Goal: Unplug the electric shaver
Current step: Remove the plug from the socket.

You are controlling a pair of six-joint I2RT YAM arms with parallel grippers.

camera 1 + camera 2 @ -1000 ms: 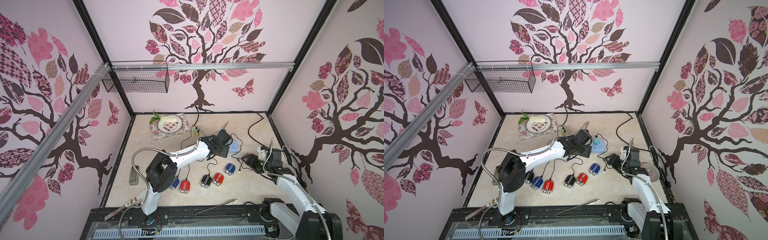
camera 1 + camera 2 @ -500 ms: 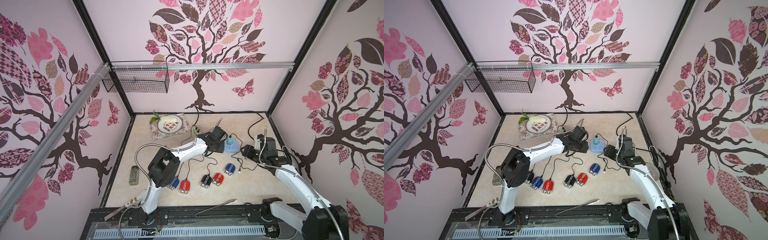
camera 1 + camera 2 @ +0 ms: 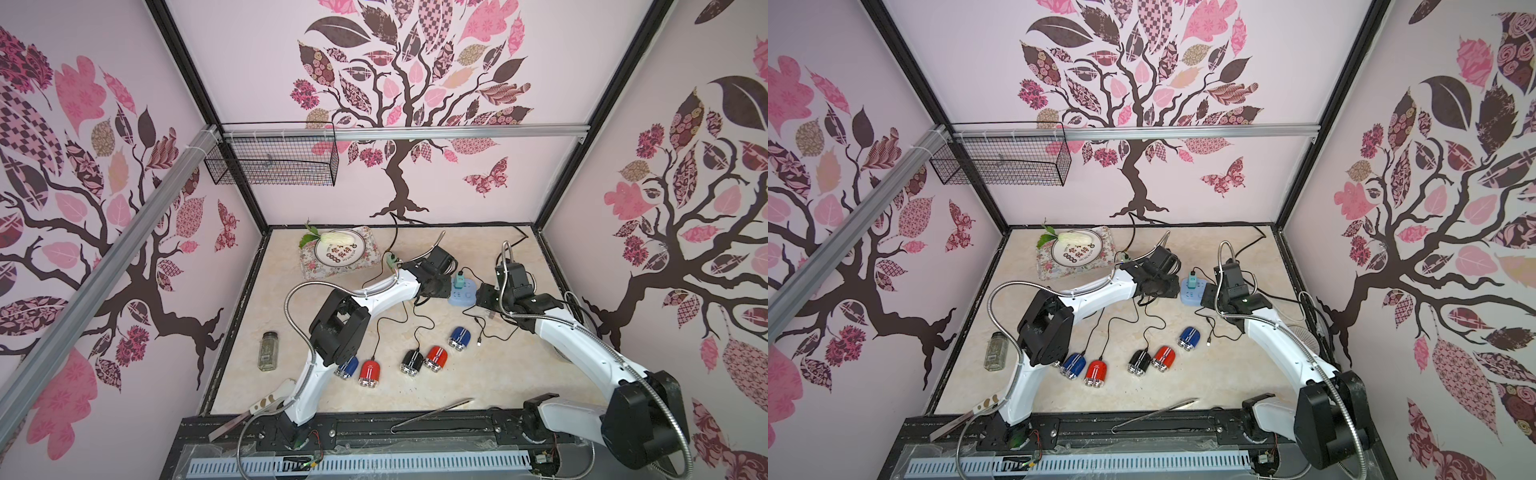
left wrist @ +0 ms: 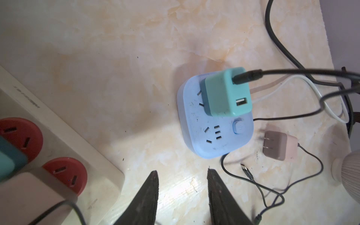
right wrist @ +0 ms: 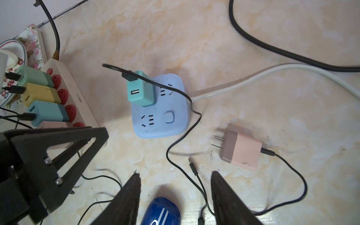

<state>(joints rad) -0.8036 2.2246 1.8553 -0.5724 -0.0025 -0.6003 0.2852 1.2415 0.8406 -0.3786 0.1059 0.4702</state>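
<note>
Both spread, empty: left pincer [image 4: 183,171], right pincer [image 5: 175,173]; pink adapter [image 5: 241,150] bare-pronged, plain only in wrist views.

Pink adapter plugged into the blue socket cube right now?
No, the pink adapter lies loose beside the blue socket cube with both prongs bare.

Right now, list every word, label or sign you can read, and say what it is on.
No word reads clearly.
Power sign: on the button of the blue socket block.
Grey print on the white power strip: too blurred.
Red characters on the plate: too small.
Label on the jar: too small.
</note>
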